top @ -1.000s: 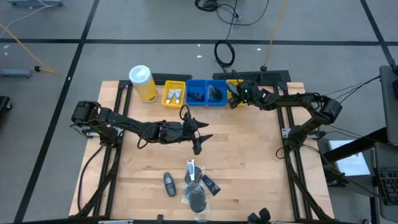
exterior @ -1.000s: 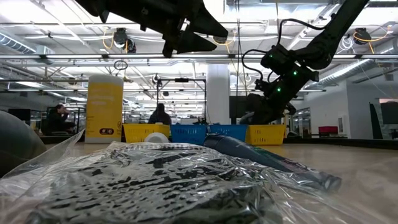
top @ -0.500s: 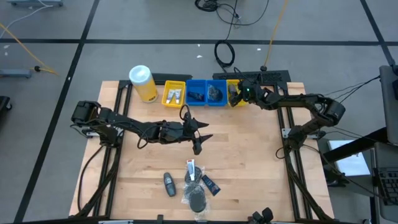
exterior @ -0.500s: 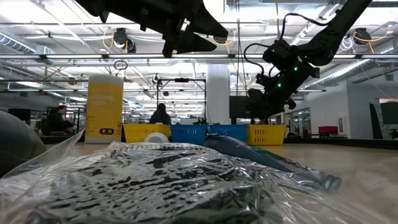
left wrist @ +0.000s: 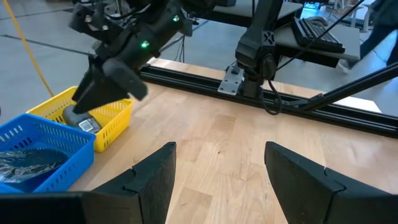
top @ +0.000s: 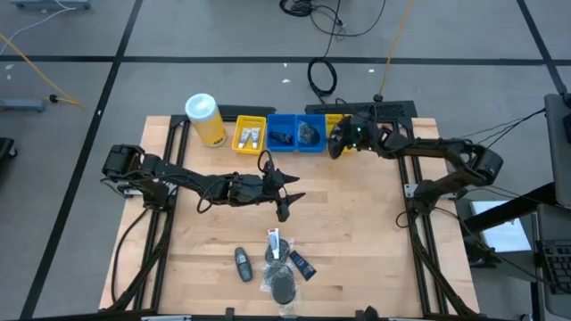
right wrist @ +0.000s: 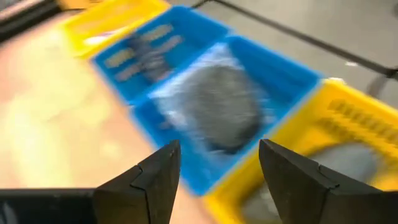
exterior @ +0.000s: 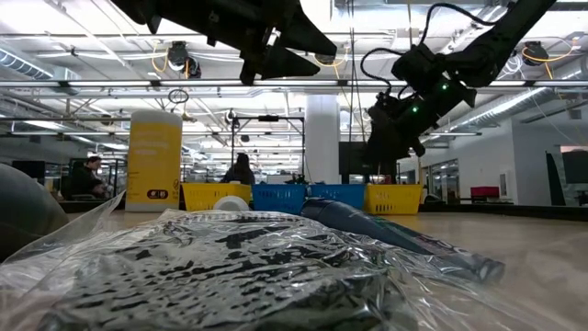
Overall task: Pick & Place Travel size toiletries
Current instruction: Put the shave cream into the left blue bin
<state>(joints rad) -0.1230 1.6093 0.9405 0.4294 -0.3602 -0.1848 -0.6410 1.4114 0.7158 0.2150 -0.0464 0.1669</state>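
My right gripper (top: 335, 145) hangs above the near edge of the far-right yellow plastic bin (left wrist: 109, 118), at the back of the pale wooden table (top: 357, 232). Its two dark fingers (right wrist: 149, 180) stand well apart with nothing between them. In that bin lies a dark grey oval bottle (left wrist: 79, 119), seen from my left wrist. Beside it, a blue plastic bin (top: 310, 134) holds a black round puff in clear wrap (right wrist: 221, 106), and the next blue bin (top: 283, 133) carries some dark items too small to tell apart. A second yellow bin (top: 249, 134), on the left end of the row, holds small white tubes (top: 250, 136), and a tall yellow canister with a white lid (top: 204, 119) stands just left of it.

My left gripper (top: 284, 192) waits over the middle of the table, jaws spread wide and empty, well apart from everything below. Near the front edge the remaining toiletries lie close together: another dark grey oval bottle (top: 243, 263), a white tube with a red cap (top: 275, 241), a dark blue sachet (top: 302, 264) and a wrapped black puff (top: 281, 283). From the low camera that crinkled clear wrap (exterior: 239, 267) fills the foreground. A person (exterior: 241, 171) sits far off in the room behind.
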